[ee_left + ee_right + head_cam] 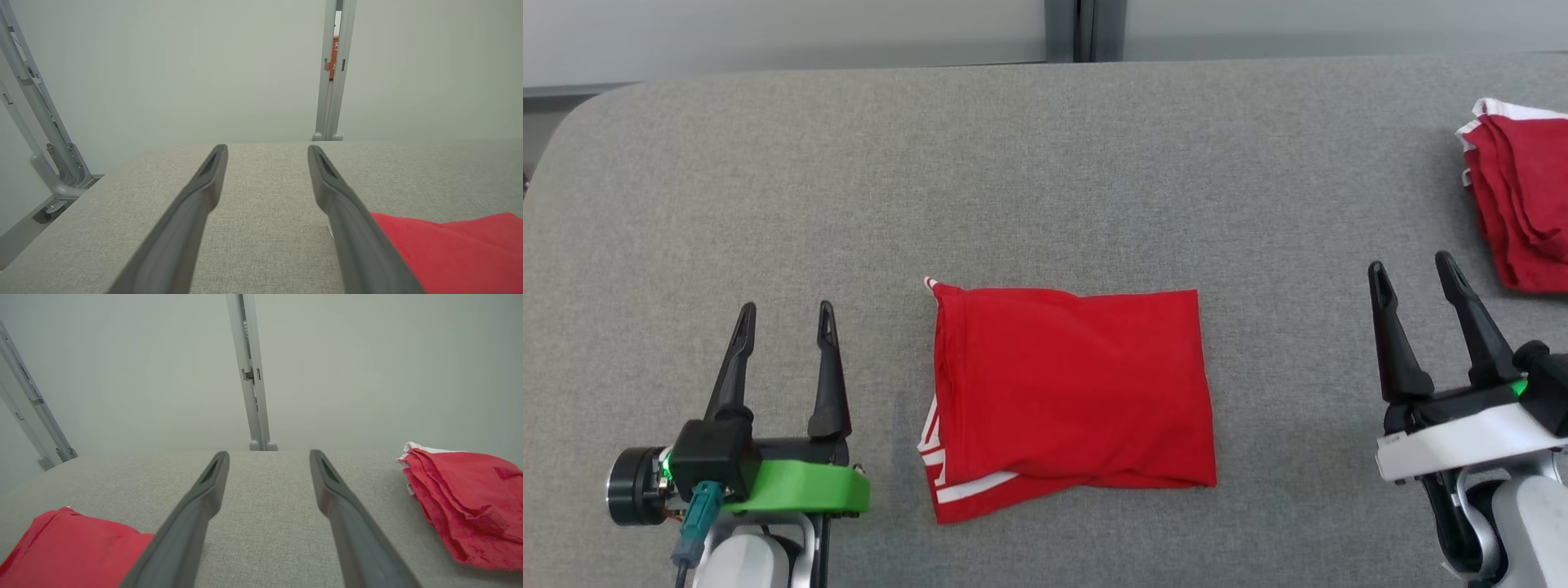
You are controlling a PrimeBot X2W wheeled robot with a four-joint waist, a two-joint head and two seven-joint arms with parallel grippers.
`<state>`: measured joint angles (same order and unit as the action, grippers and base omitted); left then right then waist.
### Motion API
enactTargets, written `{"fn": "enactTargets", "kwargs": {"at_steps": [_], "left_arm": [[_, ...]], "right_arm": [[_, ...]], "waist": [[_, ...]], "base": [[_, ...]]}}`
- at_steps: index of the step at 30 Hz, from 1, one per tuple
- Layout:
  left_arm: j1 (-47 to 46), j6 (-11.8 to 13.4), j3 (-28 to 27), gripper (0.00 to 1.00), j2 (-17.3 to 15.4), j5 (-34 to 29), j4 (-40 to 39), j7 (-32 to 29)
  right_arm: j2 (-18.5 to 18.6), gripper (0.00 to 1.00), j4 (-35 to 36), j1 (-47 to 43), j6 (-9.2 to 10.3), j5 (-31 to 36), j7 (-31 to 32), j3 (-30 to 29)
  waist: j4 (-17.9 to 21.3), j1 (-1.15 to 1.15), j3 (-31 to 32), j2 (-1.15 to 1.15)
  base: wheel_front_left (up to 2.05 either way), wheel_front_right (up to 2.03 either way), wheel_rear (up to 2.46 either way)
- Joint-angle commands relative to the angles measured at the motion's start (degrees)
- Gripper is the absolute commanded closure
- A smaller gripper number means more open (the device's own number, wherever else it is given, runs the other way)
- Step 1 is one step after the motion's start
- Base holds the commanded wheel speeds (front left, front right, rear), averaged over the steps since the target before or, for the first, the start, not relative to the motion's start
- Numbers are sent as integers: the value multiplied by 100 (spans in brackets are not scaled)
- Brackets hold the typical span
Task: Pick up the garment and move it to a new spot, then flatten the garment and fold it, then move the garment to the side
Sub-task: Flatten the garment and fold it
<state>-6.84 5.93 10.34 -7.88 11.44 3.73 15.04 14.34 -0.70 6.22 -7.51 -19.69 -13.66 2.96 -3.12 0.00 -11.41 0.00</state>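
Note:
The red garment point(1070, 392) with white stripes lies folded into a neat rectangle in the middle of the grey table point(1045, 180). My left gripper point(786, 315) hovers to its left, open and holding nothing. My right gripper point(1413, 268) stands to its right, open and holding nothing too. In the left wrist view the garment point(449, 253) shows at the lower right, beside the open left gripper point(267, 150). In the right wrist view the garment point(69, 551) sits at the lower left, beside the open right gripper point(269, 456).
A second red folded cloth point(1523, 196) with white trim lies at the table's far right edge, also seen in the right wrist view as a red pile point(470, 502). A pale wall with grey metal posts point(333, 69) rises behind the table.

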Motion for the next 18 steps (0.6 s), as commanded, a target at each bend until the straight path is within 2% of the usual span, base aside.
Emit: {"fn": "enactTargets", "kwargs": {"at_steps": [1,10,18], "left_arm": [[157,13,-61,0,-65,52,40,16],[757,-71,-61,0,-232,148,233,-76],[1055,-137,35,0,-271,240,351,-160]], "right_arm": [[-87,0,71,-231,5,70,63,-64],[-352,0,381,-1172,5,245,447,-153],[-444,0,522,-1582,5,329,674,-221]], "waist": [[130,0,231,0],[272,0,921,0],[267,0,1211,0]], "base": [[0,0,0],[0,0,0],[0,0,0]]}}
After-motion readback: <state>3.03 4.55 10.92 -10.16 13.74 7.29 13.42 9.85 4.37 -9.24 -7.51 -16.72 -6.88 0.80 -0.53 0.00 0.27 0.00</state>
